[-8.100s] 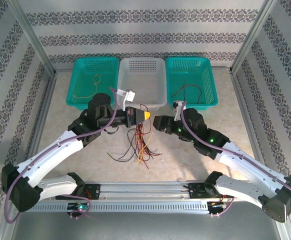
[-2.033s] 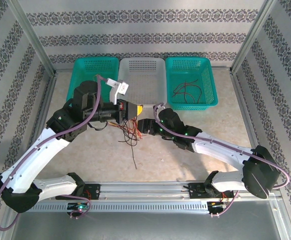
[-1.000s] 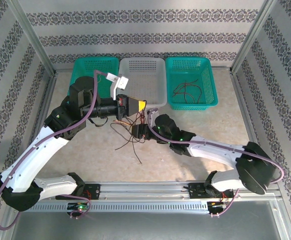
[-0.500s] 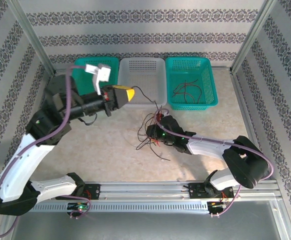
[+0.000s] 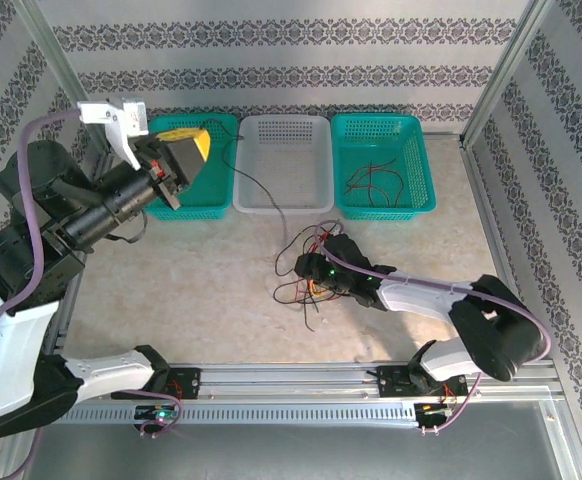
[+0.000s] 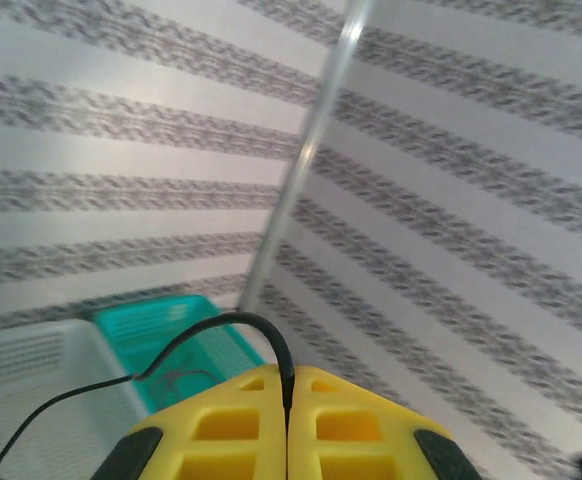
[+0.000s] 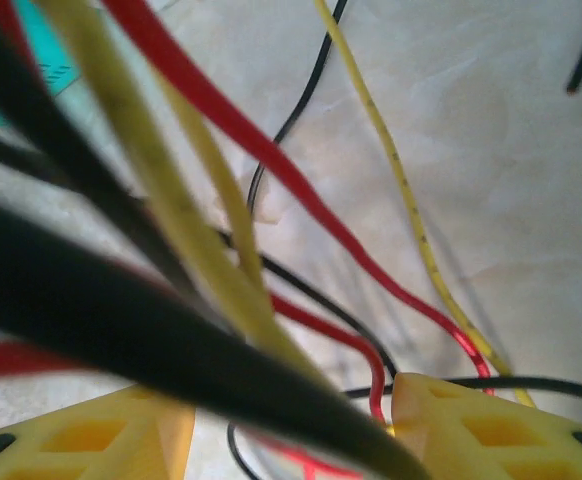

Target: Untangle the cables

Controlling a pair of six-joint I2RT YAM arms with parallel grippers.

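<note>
The left gripper (image 5: 197, 146) (image 6: 288, 405) was clamped on one black cable (image 6: 233, 317), pinched between its yellow fingertips; it hung high over a green basket (image 5: 203, 196); from it the cable trailed down and away to the right. The right gripper (image 5: 305, 268) (image 7: 291, 430) sat low on the surface (image 5: 191, 300) with its jaws apart; the tangle of red, black and yellow cables (image 5: 301, 292) (image 7: 271, 170) lay around and just ahead of it; several strands crossed the gap between its fingers.
</note>
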